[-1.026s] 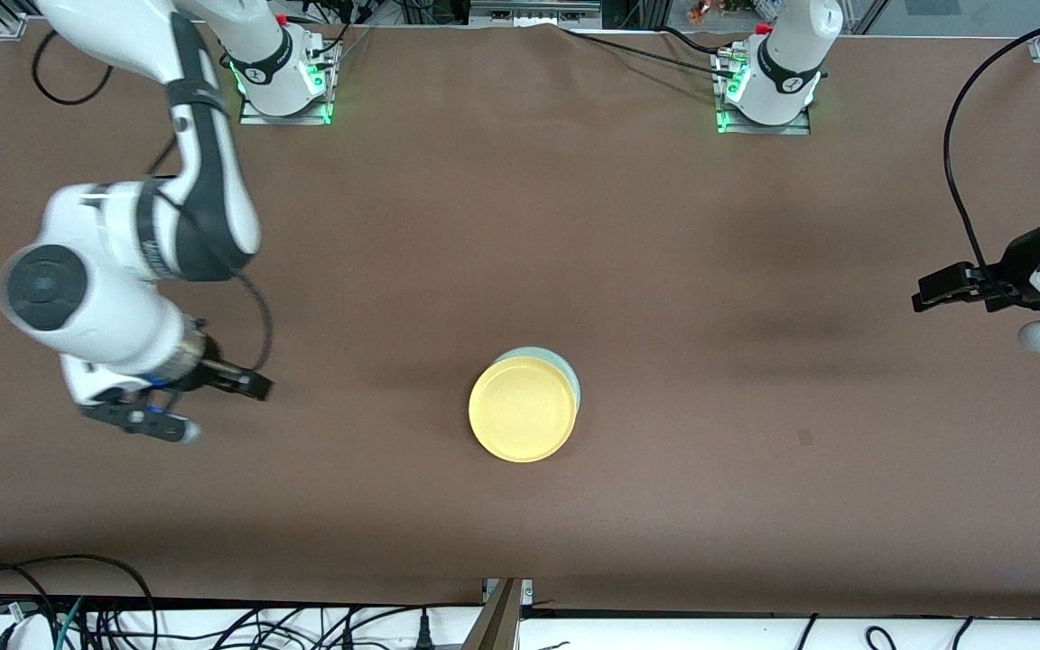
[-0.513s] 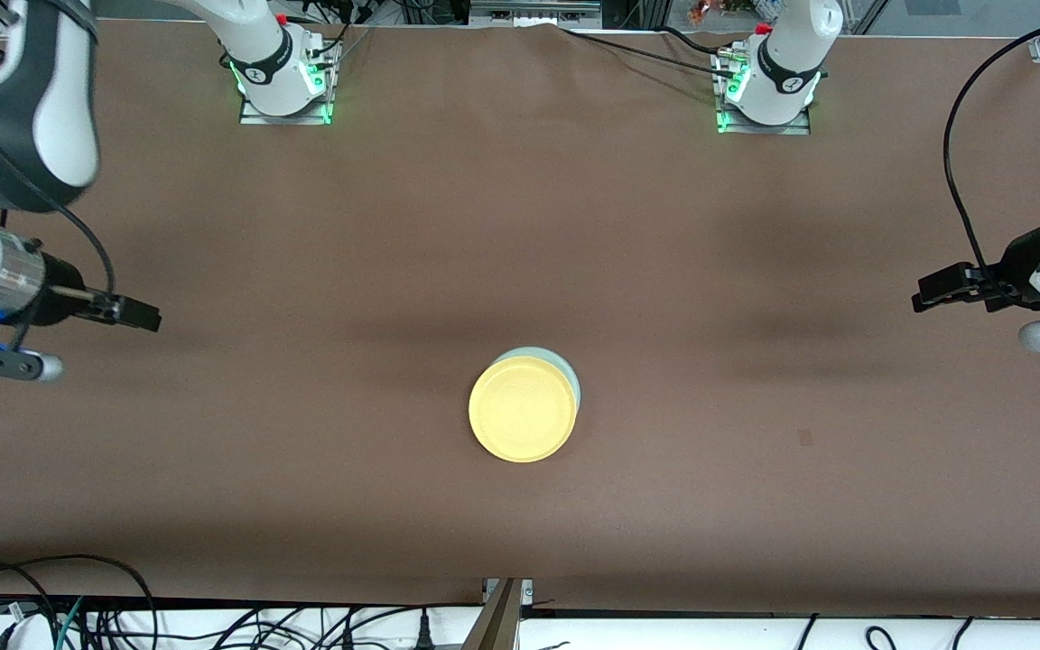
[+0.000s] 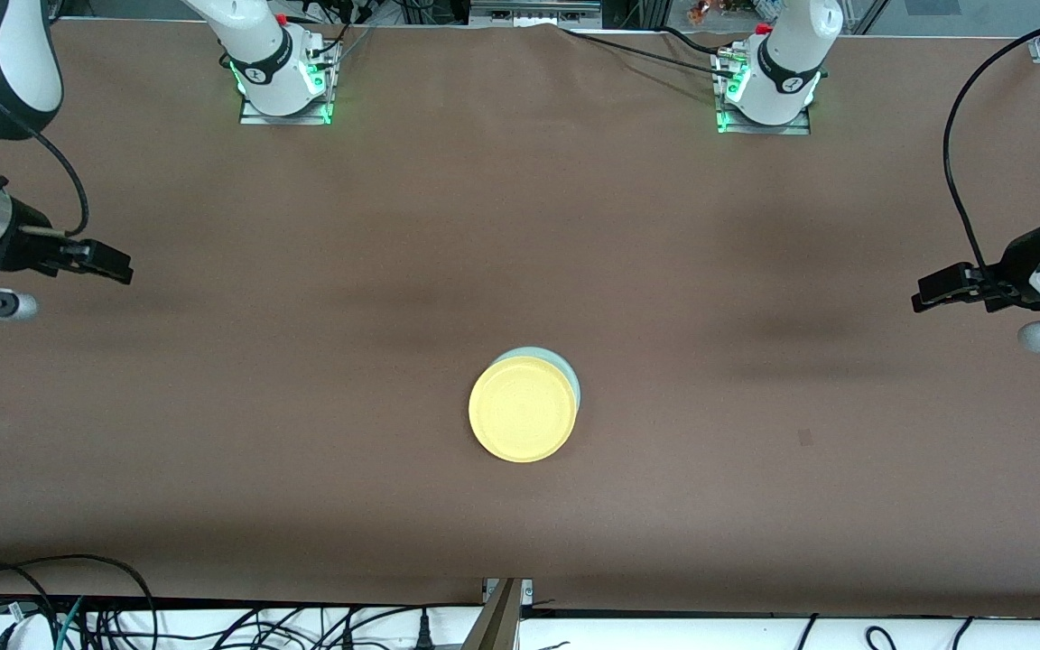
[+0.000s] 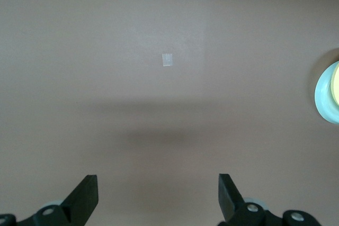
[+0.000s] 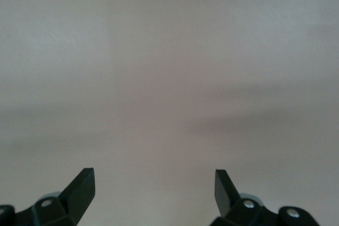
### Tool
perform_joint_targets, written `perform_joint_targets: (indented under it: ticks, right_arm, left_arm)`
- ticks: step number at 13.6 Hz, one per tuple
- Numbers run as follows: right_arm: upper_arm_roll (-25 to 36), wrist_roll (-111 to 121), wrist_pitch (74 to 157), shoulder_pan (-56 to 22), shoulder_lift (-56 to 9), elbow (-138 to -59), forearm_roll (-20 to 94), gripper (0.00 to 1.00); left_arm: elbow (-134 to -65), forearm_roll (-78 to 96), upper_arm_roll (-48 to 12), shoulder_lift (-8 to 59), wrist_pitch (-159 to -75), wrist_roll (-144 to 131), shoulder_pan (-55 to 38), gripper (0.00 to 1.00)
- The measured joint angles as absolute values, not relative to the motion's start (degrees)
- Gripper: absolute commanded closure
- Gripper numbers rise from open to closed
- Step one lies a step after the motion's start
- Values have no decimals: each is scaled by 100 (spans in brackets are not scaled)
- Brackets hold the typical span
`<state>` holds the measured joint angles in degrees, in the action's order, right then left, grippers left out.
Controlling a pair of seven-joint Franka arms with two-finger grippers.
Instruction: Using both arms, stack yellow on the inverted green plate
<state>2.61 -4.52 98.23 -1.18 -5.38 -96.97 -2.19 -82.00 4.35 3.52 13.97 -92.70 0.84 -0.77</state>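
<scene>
I find the yellow [image 3: 522, 421] seated on the green plate [image 3: 571, 377] at mid-tabletop [image 3: 755, 506]. My right claw [image 3: 114, 264] has withdrawn to its end, spread and empty; left claw [image 3: 931, 293] waits, spread. Stacking looks complete.

I count two round shallow plates in all; one bright yellow plate [image 3: 522, 409] with a low raised rim, and one pale mint-green plate [image 3: 567, 372] under it, only a crescent of its edge showing; one stack, then, of two. I have two white jointed arms, their two bases lit green, and two black two-finger grippers; my left gripper [image 3: 932, 292] over its own end of the table, my right gripper [image 3: 106, 262] over the other end; four fingers between them, each pair spread apart. One brown cloth-covered table [image 3: 755, 506] carries it all; one small pale square marker [image 4: 167, 59] lies on that cloth.
</scene>
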Motion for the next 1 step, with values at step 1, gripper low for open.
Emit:
perform_joint_targets:
  ticks: [1]
  right_arm:
    - [251,-432,9883,-16,-367,-9939,-161,0]
  left_arm:
    - [-8200,436,352,1398,-9270,83,-77,0]
